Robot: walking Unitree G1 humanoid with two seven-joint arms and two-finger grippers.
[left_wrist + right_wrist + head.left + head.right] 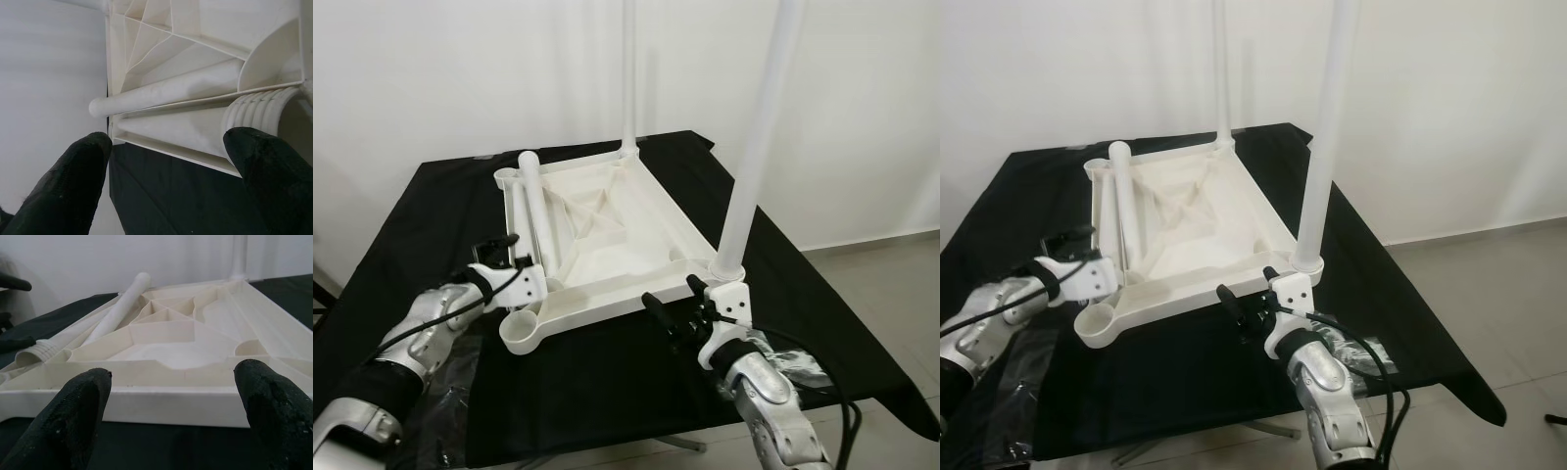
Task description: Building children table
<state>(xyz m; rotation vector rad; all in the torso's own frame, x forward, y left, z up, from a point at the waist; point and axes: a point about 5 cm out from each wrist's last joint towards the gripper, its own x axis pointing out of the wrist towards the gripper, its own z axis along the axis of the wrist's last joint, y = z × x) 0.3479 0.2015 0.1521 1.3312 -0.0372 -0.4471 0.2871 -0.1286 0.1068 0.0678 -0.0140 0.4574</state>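
Hovering with fingers spread, my right gripper (674, 294) faces the near rim of the upturned white table (607, 220) on the black tabletop (431, 206). My left gripper (509, 250), also open, sits beside its near-left socket (521, 333). Two loose legs lie inside; two legs (759, 137) stand upright beyond.

Upright legs (750, 166) flanking open tabletop (607, 230)
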